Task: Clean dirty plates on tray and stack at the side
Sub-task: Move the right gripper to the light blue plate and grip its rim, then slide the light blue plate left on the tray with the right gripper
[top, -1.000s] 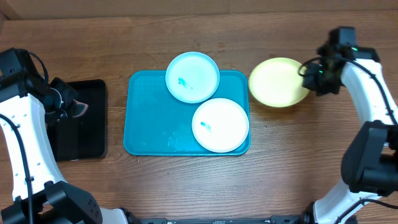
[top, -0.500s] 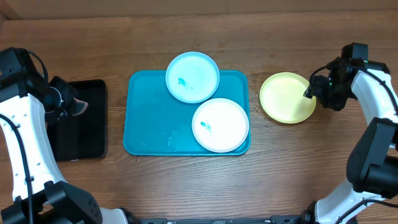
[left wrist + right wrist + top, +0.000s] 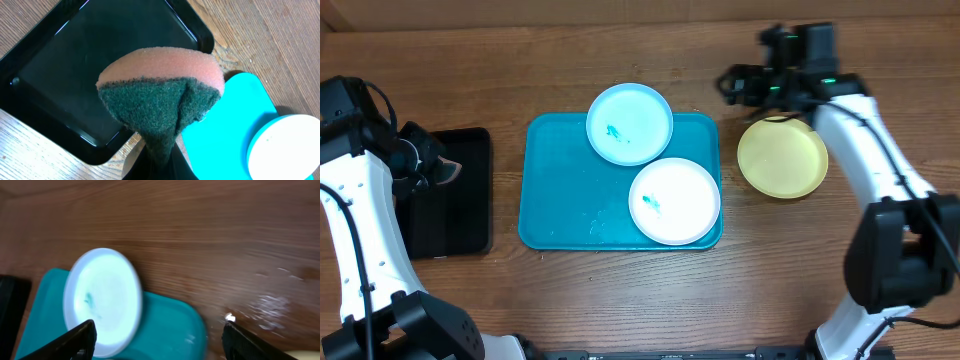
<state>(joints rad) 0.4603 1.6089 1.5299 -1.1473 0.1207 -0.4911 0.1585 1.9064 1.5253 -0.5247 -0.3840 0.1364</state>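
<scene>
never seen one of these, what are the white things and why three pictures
Those are two white robot arms at a wooden table, each ending in two-fingered jaws. One picture looks down from above; the other two come from cameras on each wrist. The left arm pinches an orange-and-green scouring sponge in its jaws over a black rectangular tray. The right arm has its jaws open and empty. On the large turquoise plastic tray sit a pale mint-blue plate and a white plate, both with teal smears; a yellow-green plate lies on the wood beside it.
</scene>
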